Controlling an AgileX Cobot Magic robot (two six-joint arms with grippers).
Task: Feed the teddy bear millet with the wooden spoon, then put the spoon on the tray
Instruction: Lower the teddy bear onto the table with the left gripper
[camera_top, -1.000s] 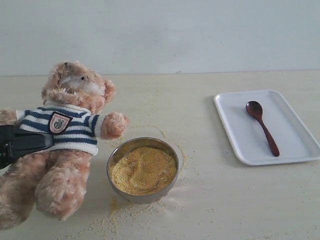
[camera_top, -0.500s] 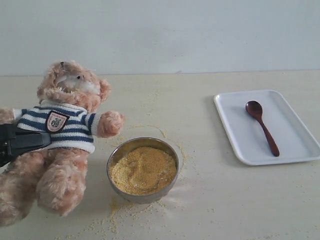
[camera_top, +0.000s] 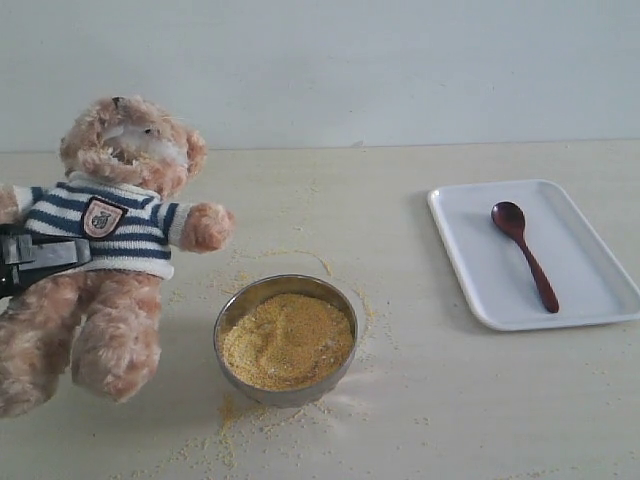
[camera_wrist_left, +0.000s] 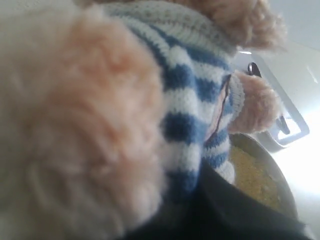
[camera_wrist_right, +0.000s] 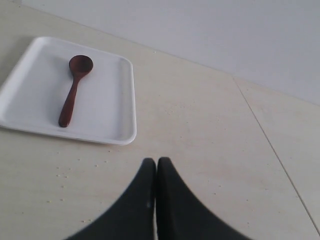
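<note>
Left jaws clamp the soft teddy bear at its striped middle, beside the millet; right jaws are shut, empty. The light, stiff wooden spoon lies on the tray, likeliest grasped mid-handle.

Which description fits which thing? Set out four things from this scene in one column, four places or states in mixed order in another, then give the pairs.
Things:
1. wooden spoon
2. millet
3. teddy bear
4. right end effector

Descriptions:
A. heaped in the steel bowl
B. shut, holding nothing
C. lying on the white tray
D. gripped by the left end effector

Pairs: 1-C, 2-A, 3-D, 4-B.
</note>
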